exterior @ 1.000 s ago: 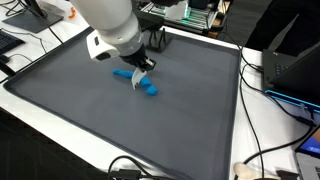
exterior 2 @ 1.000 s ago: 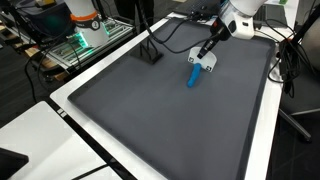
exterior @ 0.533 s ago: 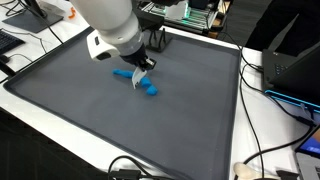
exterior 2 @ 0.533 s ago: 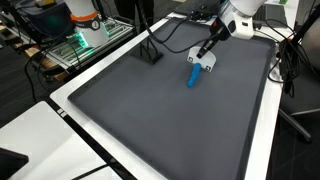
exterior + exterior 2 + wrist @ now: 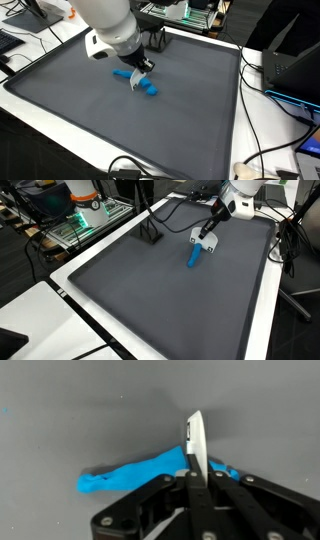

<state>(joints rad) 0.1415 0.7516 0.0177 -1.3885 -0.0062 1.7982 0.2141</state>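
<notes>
In the wrist view my gripper (image 5: 193, 480) is shut on a thin white flat piece (image 5: 194, 442) that sticks out edge-on past the fingertips. Just behind it a long blue object (image 5: 125, 475) lies on the dark grey mat (image 5: 80, 410). In both exterior views the gripper (image 5: 141, 72) (image 5: 206, 233) hangs low over the mat, the white piece (image 5: 137, 81) (image 5: 208, 243) angled down by the blue object (image 5: 148, 88) (image 5: 192, 258). Whether the white piece touches the blue object I cannot tell.
The mat (image 5: 120, 130) covers most of a white-edged table (image 5: 262, 130). A small black stand (image 5: 150, 235) sits near the mat's far edge. Cables (image 5: 262, 160) trail along the table's side, and equipment racks (image 5: 85, 215) stand beyond it.
</notes>
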